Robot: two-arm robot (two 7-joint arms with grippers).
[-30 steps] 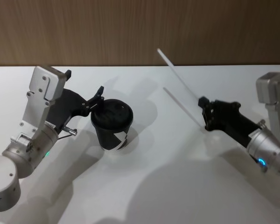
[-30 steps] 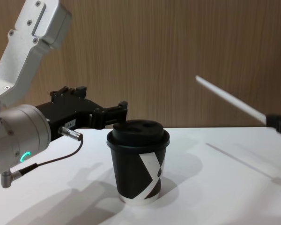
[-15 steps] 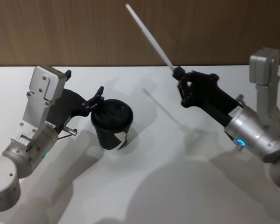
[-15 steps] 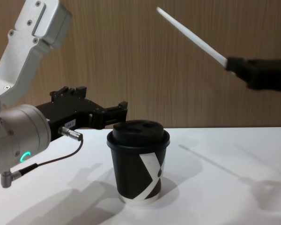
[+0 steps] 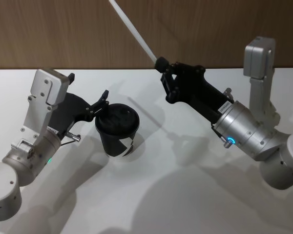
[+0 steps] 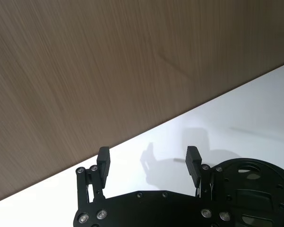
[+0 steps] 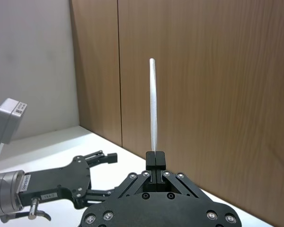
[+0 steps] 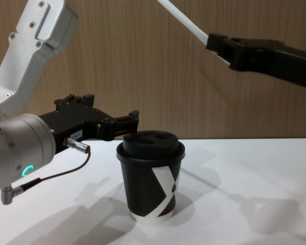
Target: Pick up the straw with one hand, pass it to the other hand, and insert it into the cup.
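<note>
Jaws on the right gripper (image 5: 161, 64) are pinched shut on the straw (image 5: 133, 30), holding it at its lower end. It hangs in the air well above the desk (image 5: 185, 204), higher than the cup (image 5: 118, 131) in the chest view. From the grip, the straw slants up toward 11 o'clock and its tip crosses the head view's top edge, against the wood wall (image 5: 210, 29). It is thin, white and straight, with no bend.

Seen from the head, the cup stands upright at about 8 o'clock from the right gripper, set in from the desk's far edge where the wall begins. Bare desk lies open at the cup's 3 and 6 o'clock. The left gripper (image 6: 148, 163) sits at the cup's 10 o'clock with its jaws spread and nothing between them. One finger is just beside the rim of the lid (image 8: 150, 140); whether they touch cannot be told.

The cup is black paper with a white angular mark, a white base rim and a black domed lid.
</note>
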